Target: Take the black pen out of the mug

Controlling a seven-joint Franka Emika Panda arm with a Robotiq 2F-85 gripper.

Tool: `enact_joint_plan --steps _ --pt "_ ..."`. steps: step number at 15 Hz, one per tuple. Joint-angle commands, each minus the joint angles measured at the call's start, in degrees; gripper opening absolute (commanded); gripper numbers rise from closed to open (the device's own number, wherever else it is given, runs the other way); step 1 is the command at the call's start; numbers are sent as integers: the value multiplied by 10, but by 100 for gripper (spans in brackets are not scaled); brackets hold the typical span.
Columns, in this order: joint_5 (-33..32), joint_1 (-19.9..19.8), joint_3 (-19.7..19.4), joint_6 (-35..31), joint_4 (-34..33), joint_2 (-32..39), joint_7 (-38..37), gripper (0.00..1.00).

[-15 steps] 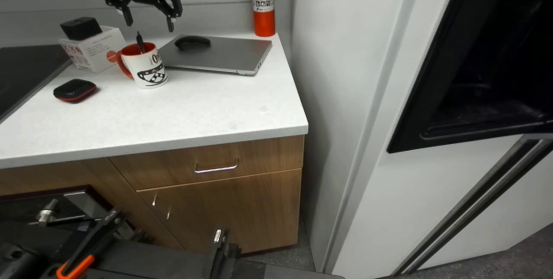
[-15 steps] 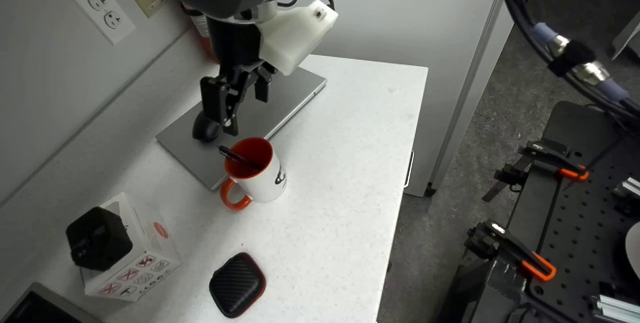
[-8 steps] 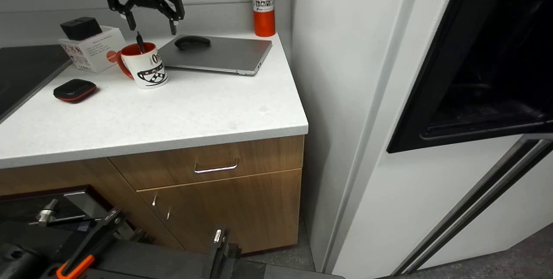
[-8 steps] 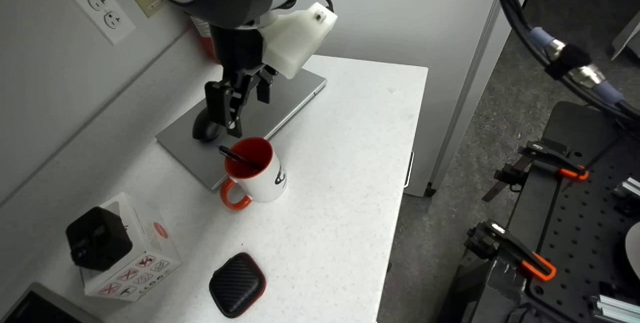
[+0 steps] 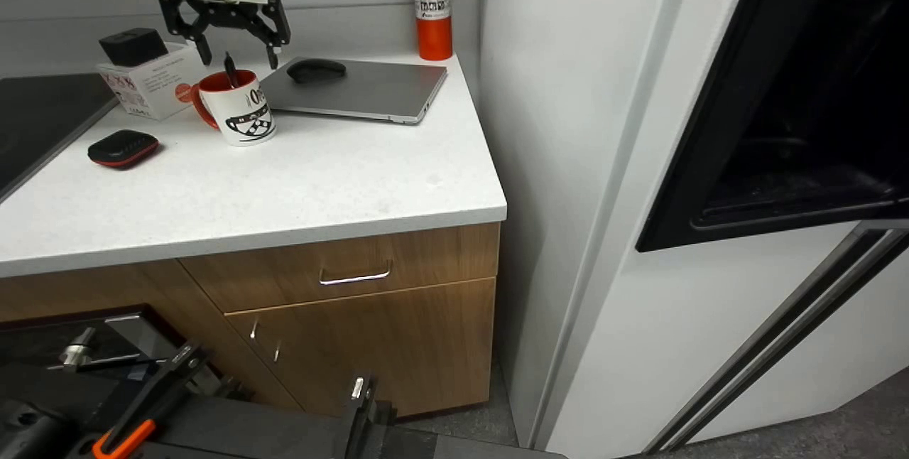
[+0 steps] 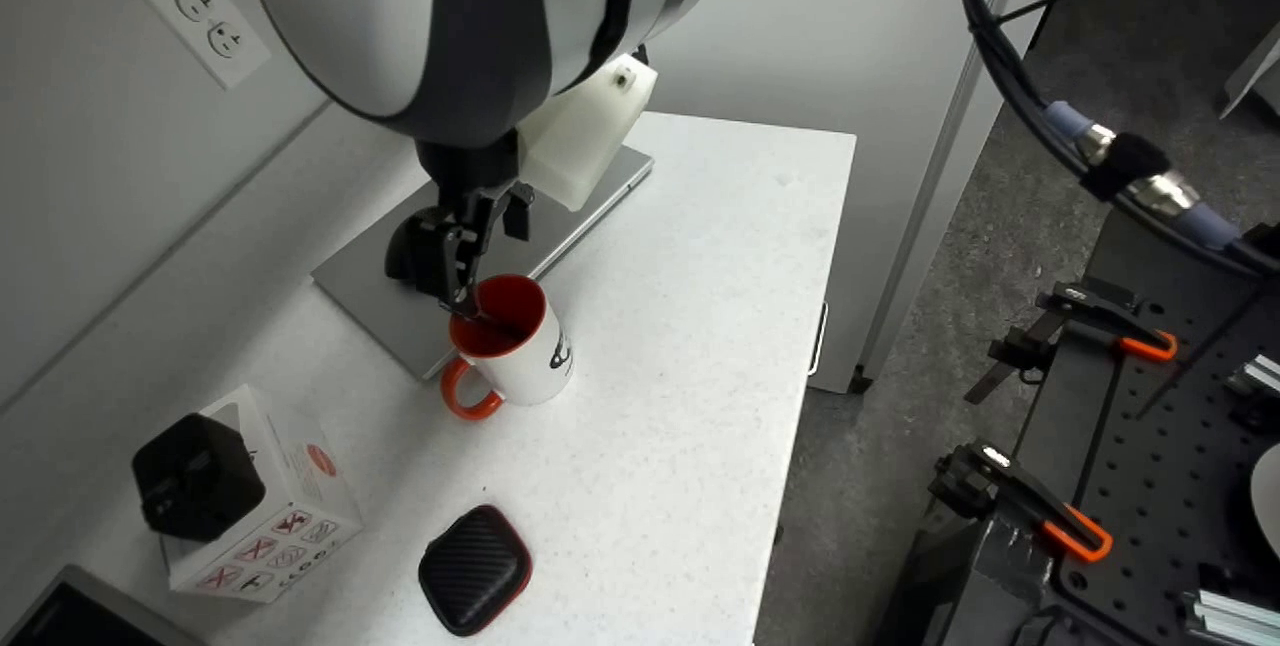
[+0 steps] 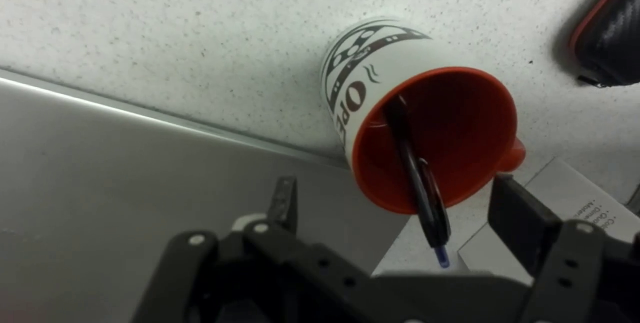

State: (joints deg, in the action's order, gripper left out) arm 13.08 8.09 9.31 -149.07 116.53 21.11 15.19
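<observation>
The white mug (image 5: 245,114) with red inside and red handle stands upright on the counter. It shows also in an exterior view (image 6: 535,361) and in the wrist view (image 7: 380,68). The black pen (image 7: 422,188) leans in it, its blue-tipped end above the rim. The pen shows in both exterior views (image 5: 231,69) (image 6: 490,324); in one its top is hidden behind a finger. My gripper (image 5: 239,61) is open and empty, just above and behind the mug. In the wrist view its fingers (image 7: 394,179) stand wide apart on either side of the pen's upper end, not touching it.
A closed grey laptop (image 5: 369,89) with a black mouse (image 5: 317,69) lies beside the mug. A white box (image 5: 160,82) with a black block (image 5: 133,47), a black oval case (image 5: 123,148) and a red extinguisher (image 5: 431,11) stand around. A white fridge side (image 5: 568,125) bounds the counter.
My gripper has come down toward the mug and shifted slightly, with its fingers still apart. One finger now covers the pen's top in an exterior view. The mug and pen have not moved.
</observation>
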Motion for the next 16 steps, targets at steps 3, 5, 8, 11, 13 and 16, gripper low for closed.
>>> enact_joint_plan --steps 3,5,8,11,13,16 --pt "-25 -4 23 -39 -28 29 -5 100" --pt "-30 -7 27 -44 -39 41 -1 100" --pt "-19 -17 40 -45 -55 55 13 100" --pt "-17 -20 47 -45 -66 64 18 90" --pt "-17 -22 51 -47 -69 67 17 65" --pt "-13 -28 55 -45 -75 70 17 42"
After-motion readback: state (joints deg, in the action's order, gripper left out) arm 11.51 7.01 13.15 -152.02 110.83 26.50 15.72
